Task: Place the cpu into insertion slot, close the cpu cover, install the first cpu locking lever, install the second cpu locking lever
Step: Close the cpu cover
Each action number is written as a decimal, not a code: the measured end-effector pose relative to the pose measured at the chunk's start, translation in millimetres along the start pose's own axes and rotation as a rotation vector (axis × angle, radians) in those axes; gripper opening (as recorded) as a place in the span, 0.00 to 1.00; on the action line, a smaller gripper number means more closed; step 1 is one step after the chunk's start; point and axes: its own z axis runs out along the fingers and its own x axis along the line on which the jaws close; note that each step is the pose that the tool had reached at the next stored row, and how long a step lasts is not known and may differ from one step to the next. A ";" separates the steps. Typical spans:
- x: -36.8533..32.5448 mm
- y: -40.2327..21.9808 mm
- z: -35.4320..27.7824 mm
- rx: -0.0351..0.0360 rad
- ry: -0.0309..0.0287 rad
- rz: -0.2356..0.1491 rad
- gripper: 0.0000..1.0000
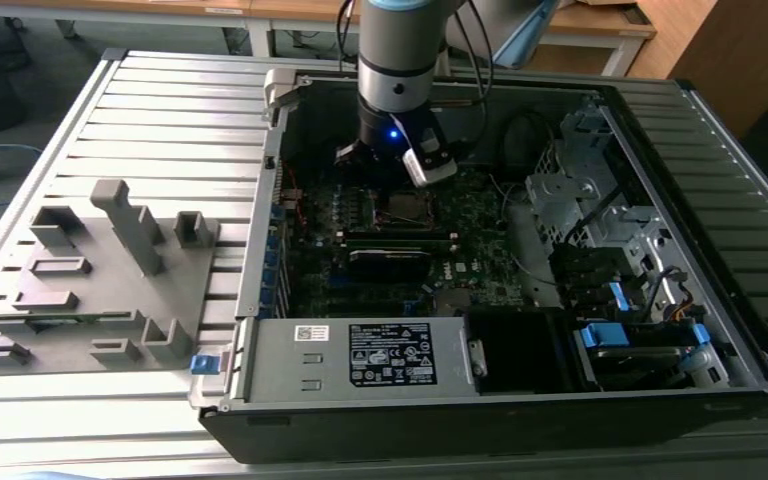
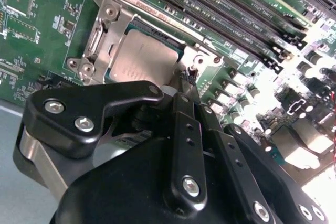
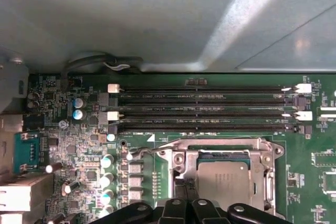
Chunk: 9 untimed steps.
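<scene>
Cpu (image 2: 139, 59) flat in insertion slot (image 3: 219, 156), dull grey top up, just ahead of and below pincer (image 2: 185, 77) tips. Cpu cover (image 2: 100, 40) down over it, framing chip on every visible side; prob. closed, going by its flat lie. Pincer tips pressed together, low at cover's near edge, by a corner screw. Touching cover or just off it: can't tell. Can't tell either if pinching anything thin betw. tips. In exterior view, arm straight down into open pc case (image 1: 267, 230), slot directly beneath pincer.

Key relation: thin wire bar (image 3: 149, 151), prob. one of the locking levers, off to one side of pincer tips, near but apart. Long axis parallel to memory slots (image 3: 205, 111), lying betw. them and cover, one end out past cover's corner. Cpu itself square, so no long axis to speak of. Only one arm on rig, so no question of nearer hand.

Hidden / unclear: near side of cover & slot behind pincer's own black links in both wrist views. Place of the other lever: can't tell. No way to say if wire bar hooked under its catch or lying loose. Exact contact at tips masked by finger bodies. Bright glare over motherboard (image 2: 47, 40) parts farther beyond pincer, details there hard to read.
</scene>
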 end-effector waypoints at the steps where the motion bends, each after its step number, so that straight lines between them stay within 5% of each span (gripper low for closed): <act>1: 0.1 0.0 0.3 0.0000 0.0002 -0.004 0.11; 9: 0.7 -0.1 2.7 -0.0001 0.0006 -0.014 0.11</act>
